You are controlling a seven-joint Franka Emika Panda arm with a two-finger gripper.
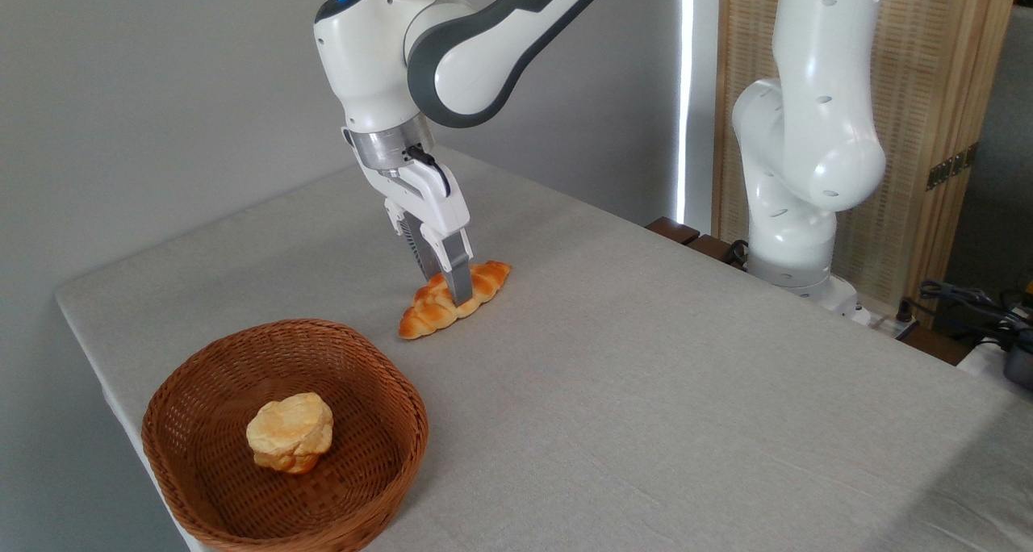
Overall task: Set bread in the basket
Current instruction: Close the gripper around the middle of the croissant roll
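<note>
I see the bread (pixel 452 300) lying on the grey table (pixel 646 391), just beyond the basket (pixel 367 447); my gripper (pixel 452 287) has its fingers open astride the loaf's middle; a pale bun (pixel 290 432) sits in the basket; no readable writing anywhere.

No legible text or labels

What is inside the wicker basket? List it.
One pale round bun sits on the wicker basket base. The weave beneath the bun is covered. The braided loaf lies outside on the table.
</note>
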